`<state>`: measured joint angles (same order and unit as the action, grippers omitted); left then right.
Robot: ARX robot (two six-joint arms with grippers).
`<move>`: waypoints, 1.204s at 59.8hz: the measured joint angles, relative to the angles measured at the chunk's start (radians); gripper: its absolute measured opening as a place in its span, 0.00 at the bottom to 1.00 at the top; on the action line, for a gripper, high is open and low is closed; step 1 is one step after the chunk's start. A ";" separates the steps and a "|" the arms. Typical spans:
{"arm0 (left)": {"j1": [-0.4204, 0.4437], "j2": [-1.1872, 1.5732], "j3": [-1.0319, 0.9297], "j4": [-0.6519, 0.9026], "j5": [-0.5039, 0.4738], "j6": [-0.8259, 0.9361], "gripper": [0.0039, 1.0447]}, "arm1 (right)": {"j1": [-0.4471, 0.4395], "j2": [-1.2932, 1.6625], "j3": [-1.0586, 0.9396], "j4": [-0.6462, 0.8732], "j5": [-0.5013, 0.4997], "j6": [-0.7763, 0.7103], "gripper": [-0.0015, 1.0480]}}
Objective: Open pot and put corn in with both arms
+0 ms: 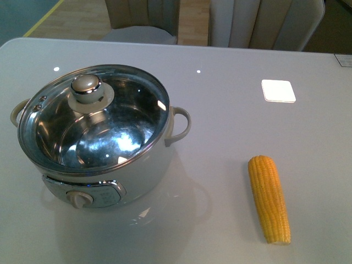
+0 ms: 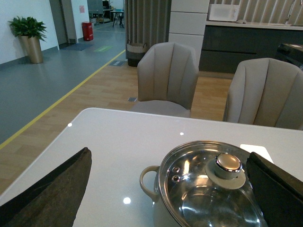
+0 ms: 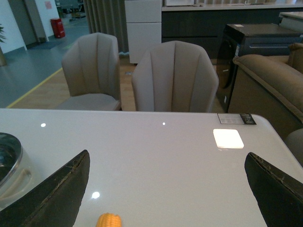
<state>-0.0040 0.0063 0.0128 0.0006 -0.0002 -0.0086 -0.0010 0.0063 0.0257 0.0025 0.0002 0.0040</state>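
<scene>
Pot (image 1: 149, 171), one, lidded, sits apart from one corn (image 1: 269, 201); left claw (image 2: 169, 155) and right claw (image 3: 166, 155) both gape.

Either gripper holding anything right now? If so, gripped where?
Nothing held. The left gripper and right gripper are both open and empty; the corn lies on the table, the lid sits on the pot.

The glossy white tabletop (image 1: 231, 137) carries the pot (image 1: 146, 173) on its left part, with the glass lid (image 1: 93, 118) seated on it. The corn (image 1: 269, 198) lies flat well to the pot's right, near the front edge, its length running away from the robot. A small printed label (image 1: 344, 59) sits at the far right corner.
</scene>
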 joint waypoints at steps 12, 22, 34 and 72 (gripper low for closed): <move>0.000 0.000 0.000 0.000 0.000 0.000 0.94 | 0.000 0.000 0.000 0.000 0.000 0.000 0.92; 0.000 0.000 0.000 0.000 0.000 0.000 0.94 | 0.000 0.000 0.000 0.000 0.000 0.000 0.92; 0.000 0.000 0.000 0.000 0.000 0.000 0.94 | 0.000 0.000 0.000 0.000 0.000 0.000 0.92; -0.160 1.328 0.448 0.534 -0.073 -0.004 0.94 | 0.000 -0.001 0.000 0.000 0.000 0.000 0.92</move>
<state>-0.1638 1.3346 0.4606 0.5346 -0.0731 -0.0124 -0.0010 0.0051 0.0257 0.0021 0.0002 0.0040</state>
